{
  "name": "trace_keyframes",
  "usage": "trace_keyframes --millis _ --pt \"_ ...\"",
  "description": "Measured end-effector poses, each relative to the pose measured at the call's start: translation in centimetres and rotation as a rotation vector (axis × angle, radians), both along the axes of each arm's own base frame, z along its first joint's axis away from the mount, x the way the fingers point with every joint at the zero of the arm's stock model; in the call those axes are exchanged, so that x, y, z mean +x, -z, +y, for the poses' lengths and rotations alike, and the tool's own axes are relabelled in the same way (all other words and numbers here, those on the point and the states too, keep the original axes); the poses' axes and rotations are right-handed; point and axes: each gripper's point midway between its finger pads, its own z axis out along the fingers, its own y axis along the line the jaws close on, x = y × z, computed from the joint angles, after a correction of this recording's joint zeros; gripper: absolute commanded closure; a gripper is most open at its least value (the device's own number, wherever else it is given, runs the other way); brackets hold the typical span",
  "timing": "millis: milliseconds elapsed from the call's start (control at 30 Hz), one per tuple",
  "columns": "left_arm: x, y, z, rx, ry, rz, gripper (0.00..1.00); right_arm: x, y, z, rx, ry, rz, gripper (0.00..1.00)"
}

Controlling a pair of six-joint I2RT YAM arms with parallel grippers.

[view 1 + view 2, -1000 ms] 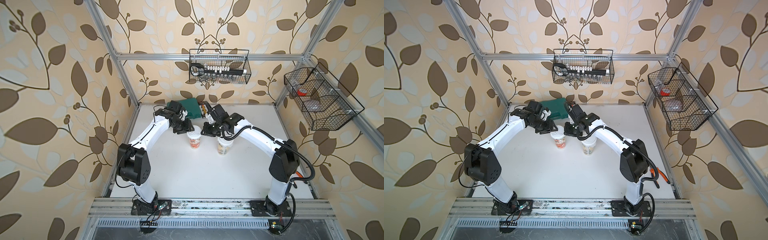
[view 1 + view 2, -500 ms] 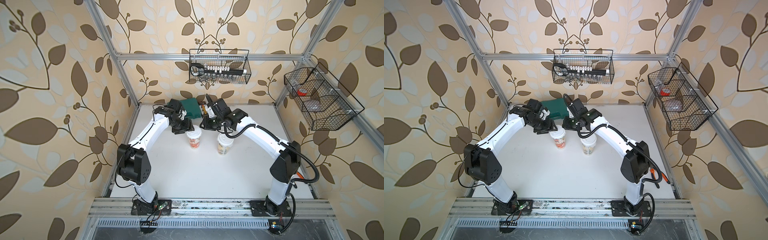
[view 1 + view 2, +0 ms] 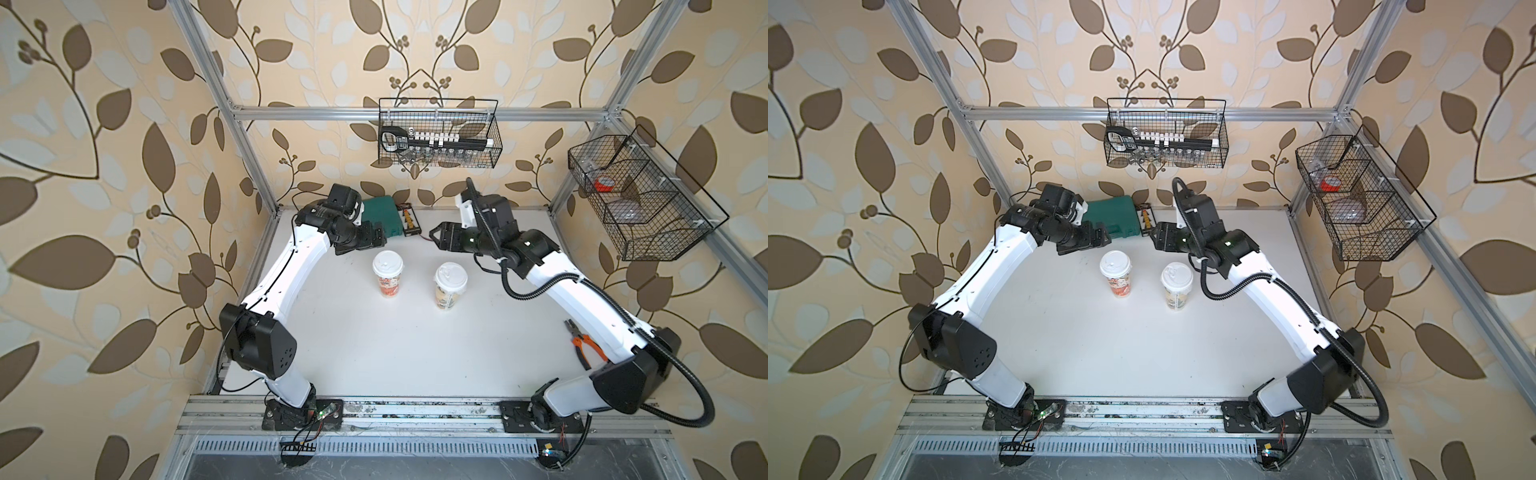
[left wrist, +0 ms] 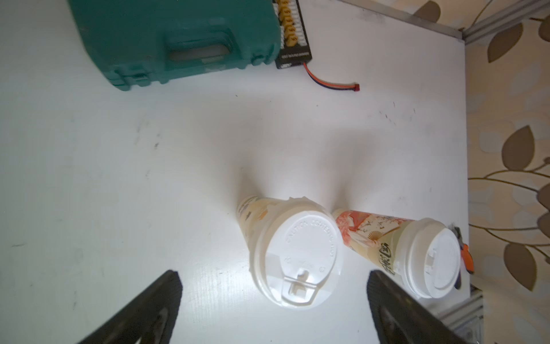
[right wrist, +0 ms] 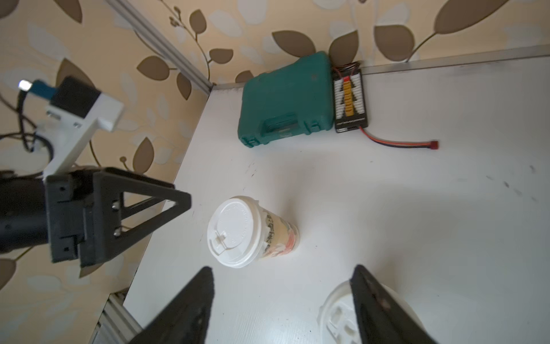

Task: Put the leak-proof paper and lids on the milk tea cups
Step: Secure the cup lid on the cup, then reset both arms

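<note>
Two milk tea cups stand side by side mid-table in both top views, each capped with a white lid: the red-orange printed cup on the left and the green-beige cup on the right. The leak-proof paper shows only as a thin crinkled fringe under the left cup's lid. My left gripper hangs open just behind the left cup, with nothing between its fingers. My right gripper is open and empty behind the right cup, whose lid sits partly behind one finger.
A green tool case and a charger board with a red-black lead lie at the back wall. Orange-handled pliers rest near the right arm's base. Wire baskets hang on the back wall and the right wall.
Both grippers have opened and lifted off the cup lids. The left drew back towards the rear left, the right rose and swung to the rear right. The cups stay put.
</note>
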Motion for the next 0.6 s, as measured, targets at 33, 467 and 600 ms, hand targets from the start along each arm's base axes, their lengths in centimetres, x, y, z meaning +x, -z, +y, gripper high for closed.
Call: trace_keyframes --millis 33,467,600 --pt "-0.6 -0.5 1.1 0.031 -0.035 -0.036 0.01 -0.1 -0.1 -1.8 -0.008 0.039 -0.029 0.07" --pt "-6.5 6.3 16.3 0.496 -0.515 -0.283 0.01 -3.1 6.7 -19.5 -0.291 0.515 -0.229 0.0" --pt "-7.2 12.3 19.0 0.601 -0.566 -0.223 0.01 -3.6 12.3 -22.8 -0.452 0.594 -0.218 0.0"
